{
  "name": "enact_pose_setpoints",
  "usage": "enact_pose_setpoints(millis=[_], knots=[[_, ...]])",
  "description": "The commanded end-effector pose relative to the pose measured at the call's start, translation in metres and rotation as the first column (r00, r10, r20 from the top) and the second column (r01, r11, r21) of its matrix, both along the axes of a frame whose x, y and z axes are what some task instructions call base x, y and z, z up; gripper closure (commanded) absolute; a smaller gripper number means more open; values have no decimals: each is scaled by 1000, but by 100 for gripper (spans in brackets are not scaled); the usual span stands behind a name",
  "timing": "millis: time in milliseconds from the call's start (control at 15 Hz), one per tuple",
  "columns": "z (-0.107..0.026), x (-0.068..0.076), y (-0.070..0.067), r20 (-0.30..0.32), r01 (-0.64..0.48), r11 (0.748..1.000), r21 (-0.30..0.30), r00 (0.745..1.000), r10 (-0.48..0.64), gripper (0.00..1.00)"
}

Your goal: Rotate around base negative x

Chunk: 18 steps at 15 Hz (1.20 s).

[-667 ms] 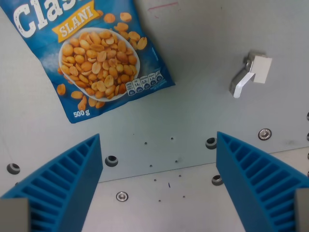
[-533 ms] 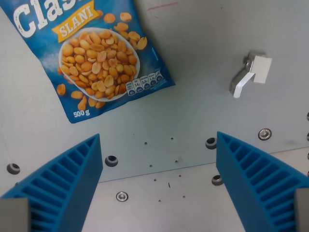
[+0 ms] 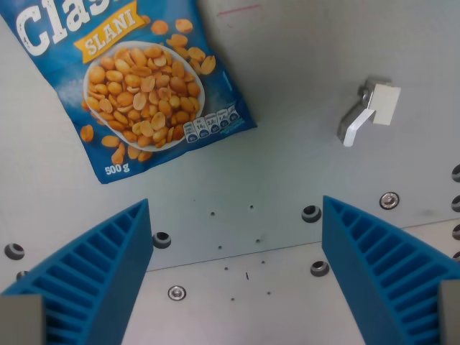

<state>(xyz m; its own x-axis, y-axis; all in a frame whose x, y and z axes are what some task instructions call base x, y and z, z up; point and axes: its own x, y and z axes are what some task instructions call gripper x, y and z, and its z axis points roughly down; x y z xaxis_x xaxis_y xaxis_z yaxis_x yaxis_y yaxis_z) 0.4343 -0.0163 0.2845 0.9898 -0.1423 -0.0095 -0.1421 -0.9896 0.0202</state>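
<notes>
Wrist view: end effector (image 3: 237,277) below peanut bag (image 3: 133,86).

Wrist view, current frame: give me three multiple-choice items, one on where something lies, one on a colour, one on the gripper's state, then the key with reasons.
1. Where is the peanut bag?
A. the wrist view's upper left
B. the wrist view's lower right
C. between the fingers

2. What colour are the fingers?
A. red
B. blue
C. black

3. What is the gripper's state?
A. shut on the bag
B. shut on the bracket
C. open, holding nothing

Key: A, the bag fills the upper left; B, both ribbed fingers are blue; C, bare table shows between them, the white bracket apart.
</notes>
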Motion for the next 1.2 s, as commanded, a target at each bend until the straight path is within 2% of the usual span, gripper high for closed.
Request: enact_pose_setpoints(millis=[67,600,1200], knots=[[3,0,2,8,9,991,-135,1000,-8,0],[3,0,2,7,9,971,-240,1000,-8,0],[3,0,2,6,10,935,-354,1000,-8,0]])
